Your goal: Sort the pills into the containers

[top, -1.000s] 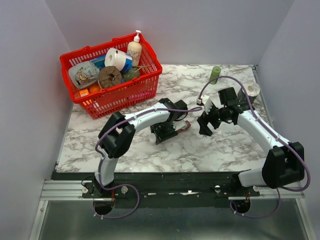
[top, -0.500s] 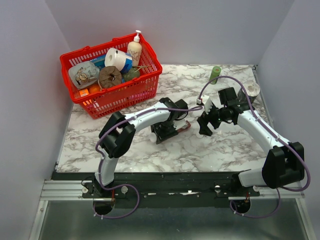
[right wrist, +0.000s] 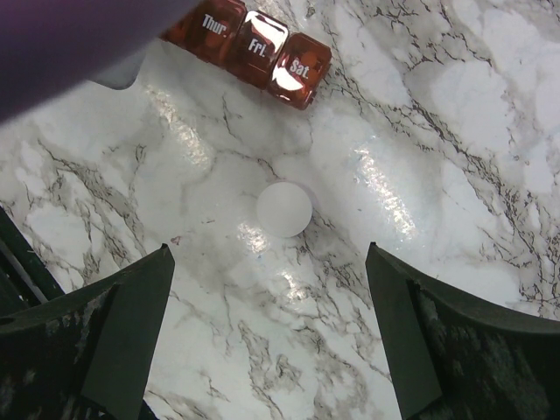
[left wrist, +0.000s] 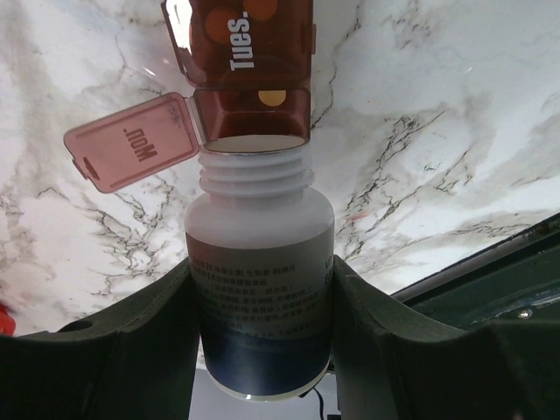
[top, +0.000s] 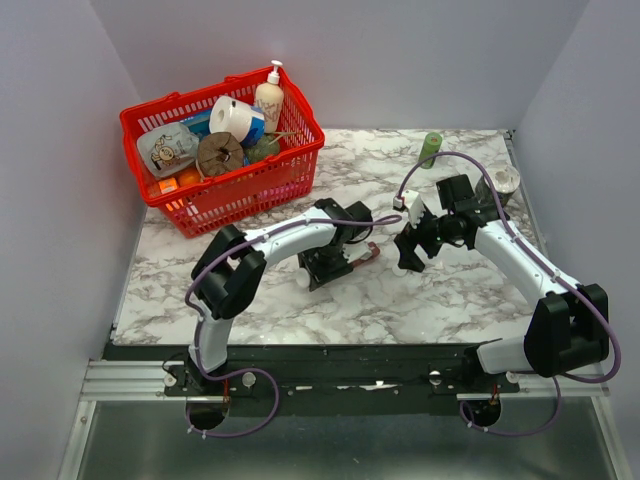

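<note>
My left gripper (left wrist: pixel 262 267) is shut on a white pill bottle (left wrist: pixel 259 219), which has no cap. The bottle is tipped so its mouth meets the dark red-brown pill strip (left wrist: pixel 262 35). The strip's "Mon" lid (left wrist: pixel 131 144) is flipped open, and an orange pill (left wrist: pixel 273 98) lies in that compartment. From above, the strip (top: pixel 366 257) lies between the two grippers, with the left gripper (top: pixel 328 266) at its left end. My right gripper (right wrist: pixel 269 254) is open and empty above the marble. A white round cap (right wrist: pixel 283 210) lies below it, near the strip's "Sat" end (right wrist: pixel 297 70).
A big red mesh basket (top: pixel 170 205) full of household items stands at the back left. A slim green bottle (top: pixel 430 148) stands at the back right. A small pale cup (top: pixel 507 178) sits near the right edge.
My left arm has shifted slightly, its elbow moving a little left, with the bottle still held at the strip. The right arm has not moved.
</note>
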